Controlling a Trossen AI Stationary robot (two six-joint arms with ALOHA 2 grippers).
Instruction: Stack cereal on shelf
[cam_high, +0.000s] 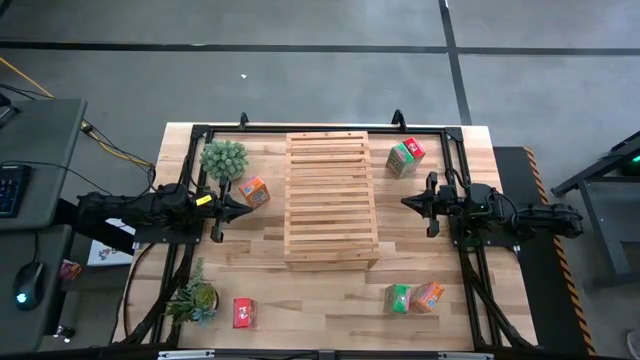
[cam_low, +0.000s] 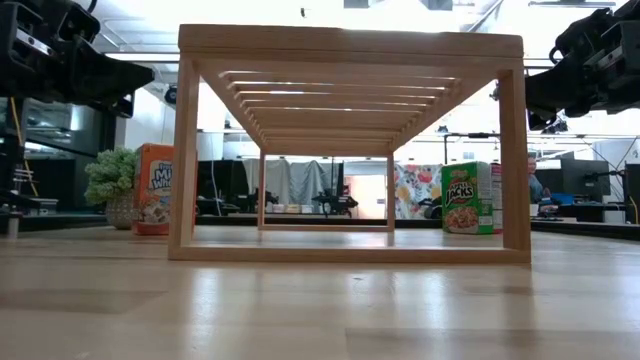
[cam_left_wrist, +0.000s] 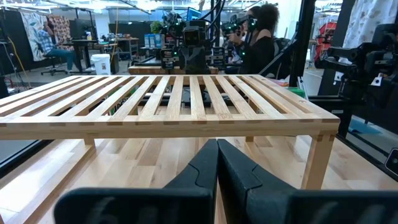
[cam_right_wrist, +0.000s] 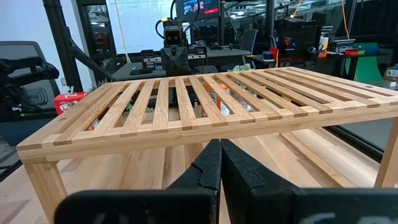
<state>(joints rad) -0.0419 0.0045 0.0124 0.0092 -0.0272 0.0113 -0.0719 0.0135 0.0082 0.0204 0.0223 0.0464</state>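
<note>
The wooden slatted shelf (cam_high: 332, 200) stands at the middle of the butcher-block table (cam_high: 300, 280), its long axis running from the near edge to the far edge; seen from table height (cam_low: 350, 140) it is an open frame with nothing inside and nothing on its top slats.

Cereal boxes lie scattered around it. An orange box (cam_high: 253, 191) stands just left of the shelf, next to a round green potted plant (cam_high: 223, 158); the low view shows the same box (cam_low: 154, 188) beside the plant (cam_low: 112, 185). A green box and a red box (cam_high: 405, 157) stand side by side near the shelf's far right corner, the green one showing clearly at table height. A red box (cam_high: 242, 313) lies near the front left, close to a second, spikier potted plant (cam_high: 193, 298). A green box (cam_high: 398, 298) and an orange box (cam_high: 428, 296) lie touching each other at the front right.

The left gripper (cam_high: 240, 208) hovers just left of the shelf, level with its middle, pointing at it; its fingers (cam_left_wrist: 205, 163) are pressed together and hold nothing. The right gripper (cam_high: 408, 203) mirrors it on the shelf's right side, fingers (cam_right_wrist: 210, 162) likewise together and empty. Both grippers are apart from every box.
</note>
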